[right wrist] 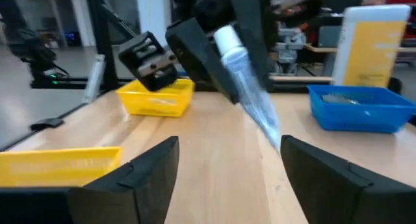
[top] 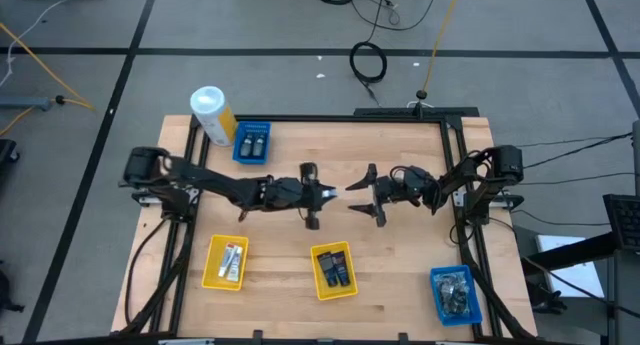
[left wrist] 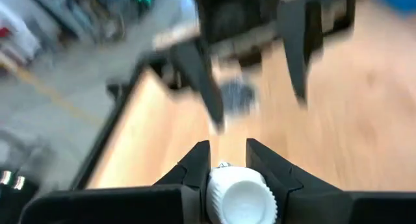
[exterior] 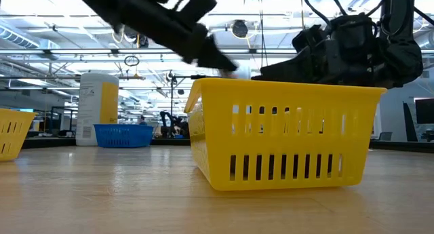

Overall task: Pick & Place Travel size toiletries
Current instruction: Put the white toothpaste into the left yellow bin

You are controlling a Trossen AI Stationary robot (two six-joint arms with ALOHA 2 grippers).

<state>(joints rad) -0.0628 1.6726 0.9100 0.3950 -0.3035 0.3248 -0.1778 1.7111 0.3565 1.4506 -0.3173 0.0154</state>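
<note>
High view: a tube [top: 340, 192] is held by the left gripper [top: 322, 194], long axis aimed at the spread right gripper [top: 366, 196] just beside. Right wrist view: the tube [right wrist: 250, 94] is seen pointing between open fingers [right wrist: 140, 165].

The high camera looks straight down on the whole tabletop [top: 300, 235] and both arms. The low camera sits at tabletop level, close to a yellow tray [exterior: 285, 135], facing the room at twelve o'clock. Each wrist camera looks forward past its own fingers [left wrist: 195, 165] at the other arm, sharing the tabletop's centre with the high view.
</note>
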